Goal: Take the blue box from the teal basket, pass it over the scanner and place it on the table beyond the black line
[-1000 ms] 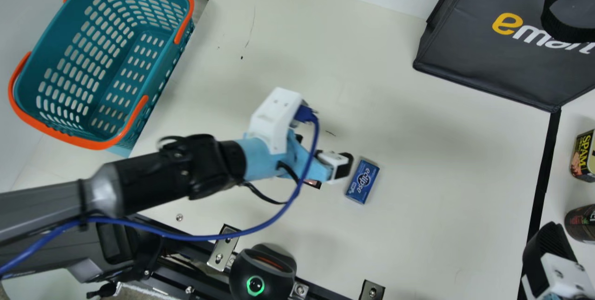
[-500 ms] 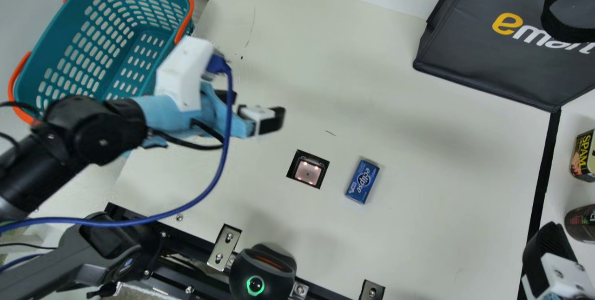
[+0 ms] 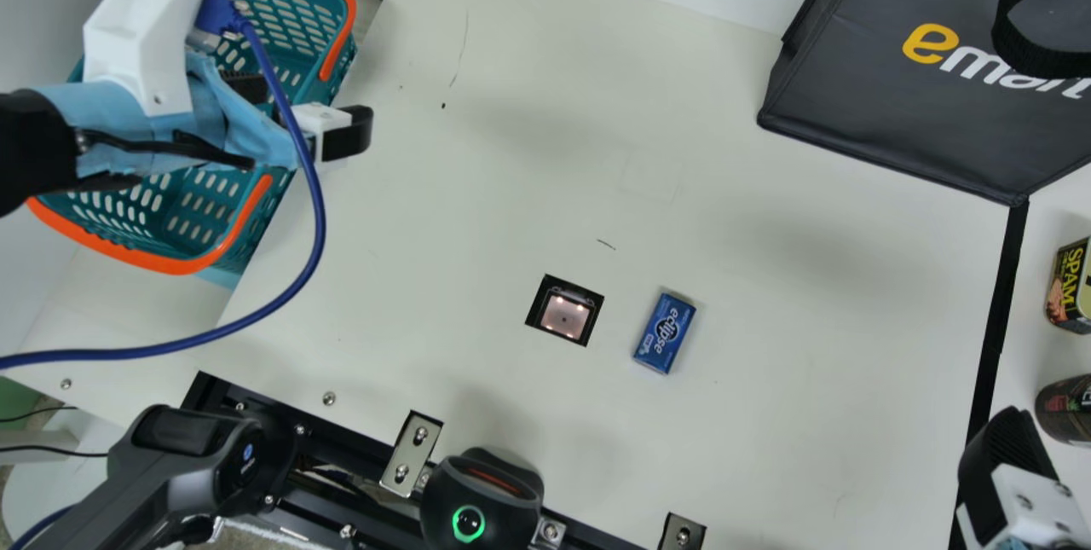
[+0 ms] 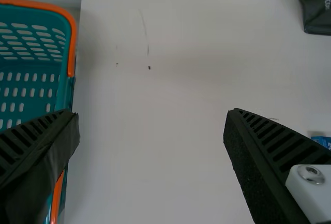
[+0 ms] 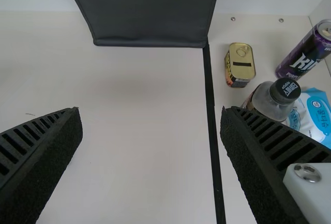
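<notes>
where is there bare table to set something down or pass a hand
A wide bare patch lies between the blue box and the black line. Another stretches from the teal basket to the scanner window, with the left gripper over its basket side. Crowded beyond the line: square tin, black-capped bottle, purple can, wipes pack.

Black arm (image 3: 25, 153), pale-blue wrist (image 3: 119, 119), bright blue cable (image 3: 314, 234)

The left arm's wrist carries an angular white housing (image 3: 141, 26) dotted with small screws, with a blue plug (image 3: 217, 14) at its side and a thin black cable (image 3: 209, 149) across the pale blue. A dark grey link (image 3: 136, 482) bears a small blue mark (image 3: 248, 452). Both arms' jaws are black and ribbed; each wrist view shows a white block (image 4: 315, 193) with a round silver screw (image 4: 311, 174).
</notes>
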Robot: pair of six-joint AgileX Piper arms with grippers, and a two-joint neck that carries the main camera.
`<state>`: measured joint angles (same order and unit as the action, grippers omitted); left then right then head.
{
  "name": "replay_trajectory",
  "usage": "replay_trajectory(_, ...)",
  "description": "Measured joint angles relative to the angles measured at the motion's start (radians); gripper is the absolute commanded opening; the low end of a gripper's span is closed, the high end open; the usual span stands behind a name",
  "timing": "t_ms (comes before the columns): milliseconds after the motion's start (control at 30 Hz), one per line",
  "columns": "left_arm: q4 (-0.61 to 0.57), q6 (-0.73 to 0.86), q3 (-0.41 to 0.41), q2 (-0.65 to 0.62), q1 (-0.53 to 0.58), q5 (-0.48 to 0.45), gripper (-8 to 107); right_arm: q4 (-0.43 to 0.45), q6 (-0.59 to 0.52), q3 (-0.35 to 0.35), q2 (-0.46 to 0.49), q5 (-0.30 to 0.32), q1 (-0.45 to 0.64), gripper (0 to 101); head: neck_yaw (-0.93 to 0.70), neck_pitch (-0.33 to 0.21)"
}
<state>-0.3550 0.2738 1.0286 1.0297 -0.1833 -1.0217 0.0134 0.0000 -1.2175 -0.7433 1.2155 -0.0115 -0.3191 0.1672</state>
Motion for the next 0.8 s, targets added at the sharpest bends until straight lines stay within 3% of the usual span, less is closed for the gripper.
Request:
replay_trajectory(600,0.0,0.0,0.0,0.0,0.0,0.0,90,0.0,0.0,0.0,0.0,0.0,0.0,95,0.339,0.0)
replay_trajectory(800,0.0,0.0,0.0,0.0,0.0,0.0,90,0.0,0.0,0.0,0.0,0.0,0.0,95,0.347,0.0)
